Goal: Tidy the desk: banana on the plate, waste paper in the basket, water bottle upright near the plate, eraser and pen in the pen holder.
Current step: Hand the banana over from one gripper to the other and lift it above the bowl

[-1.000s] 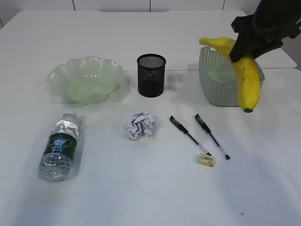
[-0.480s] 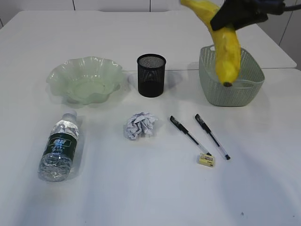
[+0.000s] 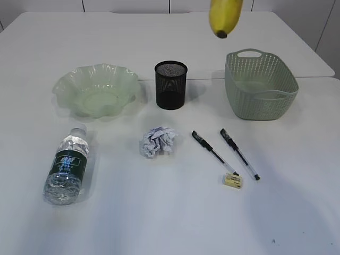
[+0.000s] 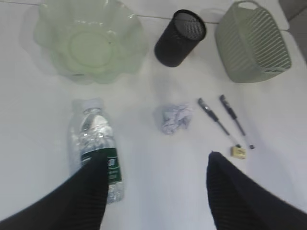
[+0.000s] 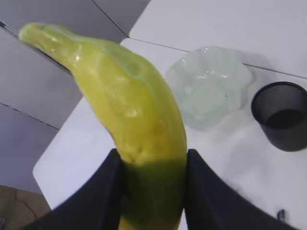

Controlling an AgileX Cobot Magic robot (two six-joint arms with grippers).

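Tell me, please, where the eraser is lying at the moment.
In the exterior view the eraser lies on the desk right of centre, near the front, at the tips of the two pens, in front of the basket.

Yellow banana (image 3: pixel 225 16), black mesh pen holder (image 3: pixel 170 85)

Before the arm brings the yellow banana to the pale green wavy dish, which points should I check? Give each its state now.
1. Right gripper closed on the long yellow banana: ok.
2. Pale green wavy dish holds nothing: ok.
3. Banana high above the black wire-mesh cup: ok.
4. Left gripper open, low over the white desk, apart from the dish: ok.
5. Clear plastic bottle lying apart from the dish: ok.
6. Grip firmness: cannot tell.
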